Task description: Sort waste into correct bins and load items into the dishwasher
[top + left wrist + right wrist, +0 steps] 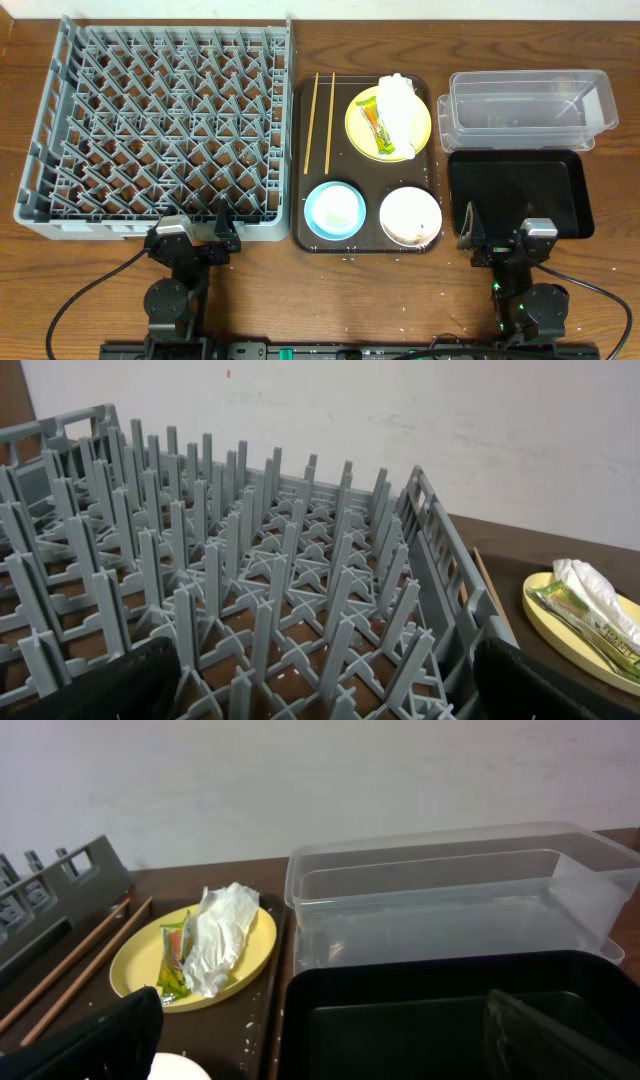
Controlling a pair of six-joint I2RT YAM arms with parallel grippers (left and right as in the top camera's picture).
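Right now your left gripper (325,680) has its jaws wide apart and empty. The rack (250,560) lies straight ahead of them, with the plate (560,635) off to their right. Your right gripper (325,1040) is spread and empty too. The black tray (420,1010) sits just ahead of its jaws and the tub (450,900) beyond. The napkin (220,935) and wrapper (172,955) rest on the plate, ahead-left.

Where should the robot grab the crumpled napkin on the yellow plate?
Probably best to pinch the napkin at its raised crumpled middle, coming straight down from above. It lies long across the plate, so squeeze across its narrow width, staying clear of the wrapper alongside.
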